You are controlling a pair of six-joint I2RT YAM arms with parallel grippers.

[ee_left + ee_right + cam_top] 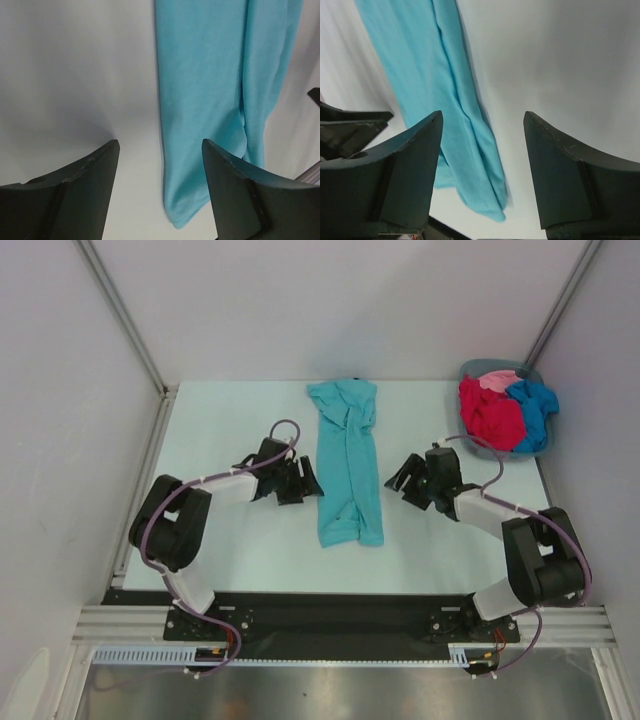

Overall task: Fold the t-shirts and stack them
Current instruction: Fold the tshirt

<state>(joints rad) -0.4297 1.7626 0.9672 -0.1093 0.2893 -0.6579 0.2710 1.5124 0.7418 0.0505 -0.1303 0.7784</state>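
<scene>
L hand (305,481) & R hand (401,478) both spread, empty, either side of teal tee (348,462)

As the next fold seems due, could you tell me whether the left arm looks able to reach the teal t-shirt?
Probably yes: the left arm has its open jaws right beside the teal t-shirt, which lies flat on the table, and nothing stands between them.
</scene>
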